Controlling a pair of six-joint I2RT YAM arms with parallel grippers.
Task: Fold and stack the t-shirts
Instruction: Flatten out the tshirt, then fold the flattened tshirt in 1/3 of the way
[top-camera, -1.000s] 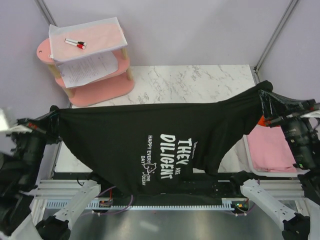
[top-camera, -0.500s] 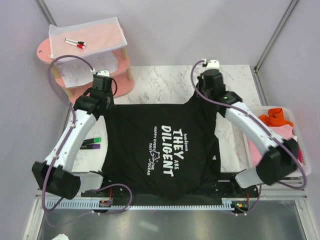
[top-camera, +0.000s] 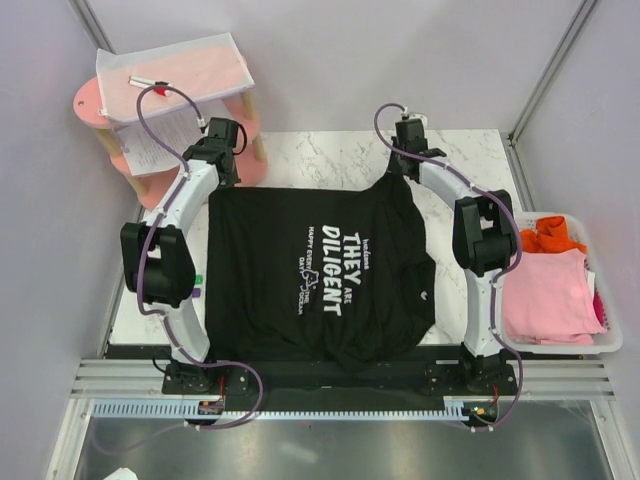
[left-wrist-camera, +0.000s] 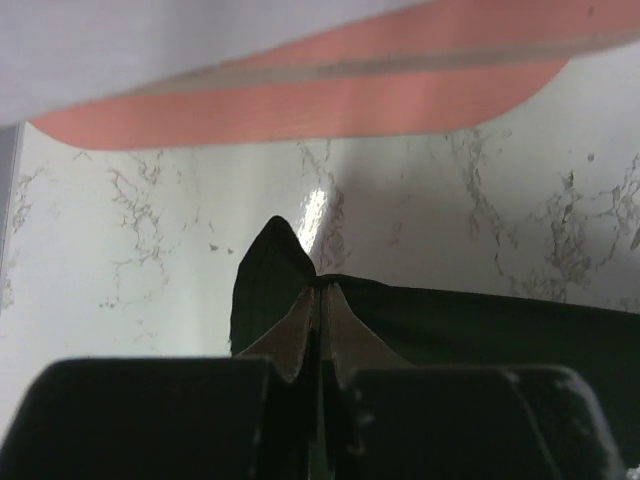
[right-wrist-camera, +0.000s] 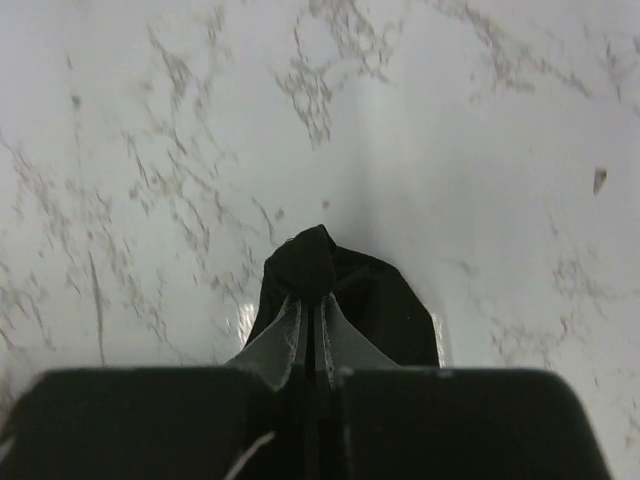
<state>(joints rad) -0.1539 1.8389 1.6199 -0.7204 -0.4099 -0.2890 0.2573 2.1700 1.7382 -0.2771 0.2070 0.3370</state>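
Note:
The black t-shirt (top-camera: 310, 270) with white lettering lies spread on the marble table, its near edge hanging over the front. My left gripper (top-camera: 222, 172) is shut on its far left corner; the left wrist view shows the fingertips (left-wrist-camera: 322, 295) pinching black cloth (left-wrist-camera: 470, 320). My right gripper (top-camera: 402, 172) is shut on the far right corner; the right wrist view shows the jaws (right-wrist-camera: 312, 305) clamping a bunched black tip (right-wrist-camera: 315, 262). A pink t-shirt (top-camera: 545, 298) and an orange one (top-camera: 545, 233) lie in the white bin (top-camera: 560, 346) at the right.
A pink tiered stand (top-camera: 185, 185) with paper sheets (top-camera: 165, 135) and a marker (top-camera: 143, 82) stands at the back left, close to the left gripper. Markers (top-camera: 197, 287) lie at the table's left edge. Pale lilac walls close in on all sides.
Both arms have come down, lowering the shirt's far edge toward the table. The shirt went from hanging stretched between the grippers to lying flat.

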